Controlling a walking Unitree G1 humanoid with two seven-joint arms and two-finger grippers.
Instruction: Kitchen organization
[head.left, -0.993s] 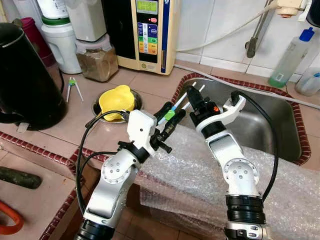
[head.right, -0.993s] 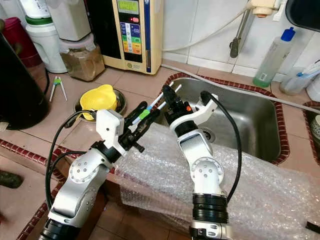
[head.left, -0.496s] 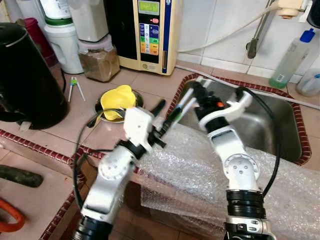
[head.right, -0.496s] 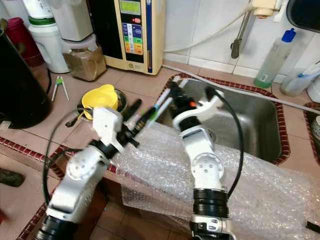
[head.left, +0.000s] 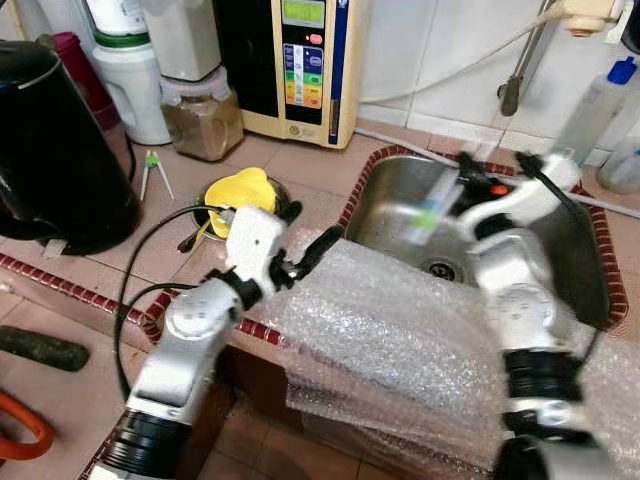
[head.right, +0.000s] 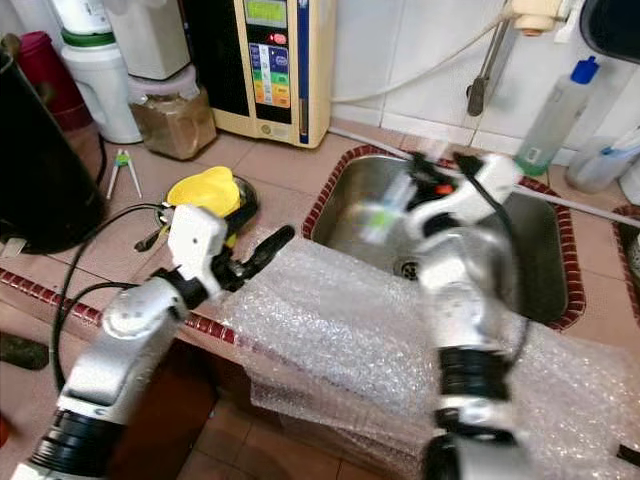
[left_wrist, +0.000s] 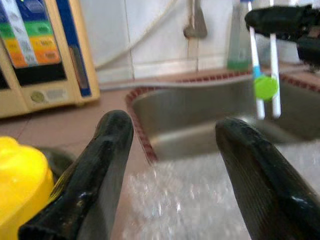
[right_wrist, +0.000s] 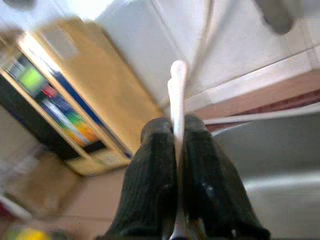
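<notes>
Pinching training chopsticks in right hand (right_wrist: 175, 150)

Tiled counter (head.left: 300, 165) with a sunken steel sink (head.left: 400, 215) on the right; bubble wrap (head.left: 400, 330) drapes over its near edge. Far left stand a black kettle (head.left: 55, 150), a jar (head.left: 203, 115), a yellow-and-cream appliance (head.left: 300, 60); a yellow piece (head.left: 240, 195) sits in a dish

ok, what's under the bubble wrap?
The bubble wrap drapes over the counter edge and sink front rim. Whatever else lies beneath is covered.
</notes>
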